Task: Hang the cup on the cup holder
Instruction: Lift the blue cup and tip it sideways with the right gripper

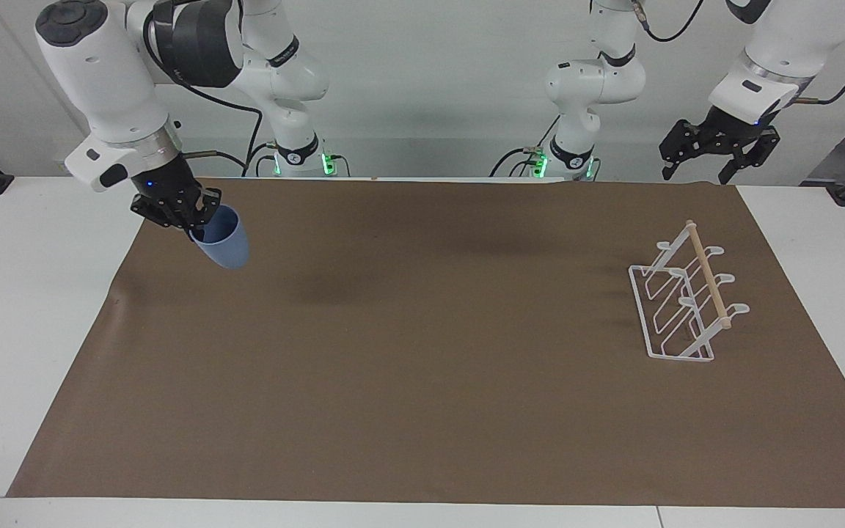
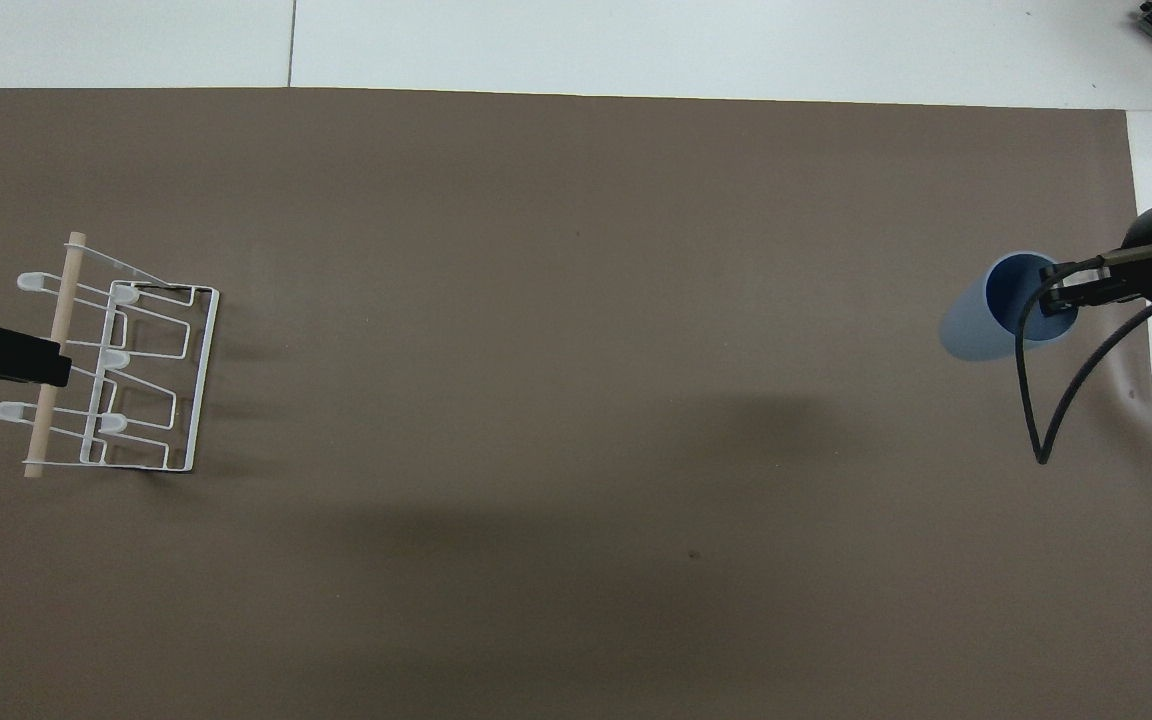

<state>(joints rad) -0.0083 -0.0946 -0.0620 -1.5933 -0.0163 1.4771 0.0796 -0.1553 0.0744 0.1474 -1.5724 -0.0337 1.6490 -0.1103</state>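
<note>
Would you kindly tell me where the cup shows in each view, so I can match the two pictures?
Facing view: the cup is at the upper left, tilted, held off the mat at its rim by the right gripper.
Overhead view: the cup is at the right edge, mid-height, mouth toward the camera, the right gripper on its rim.
Shared landmark: the cup holder, at the left arm's end of the brown mat.
</note>
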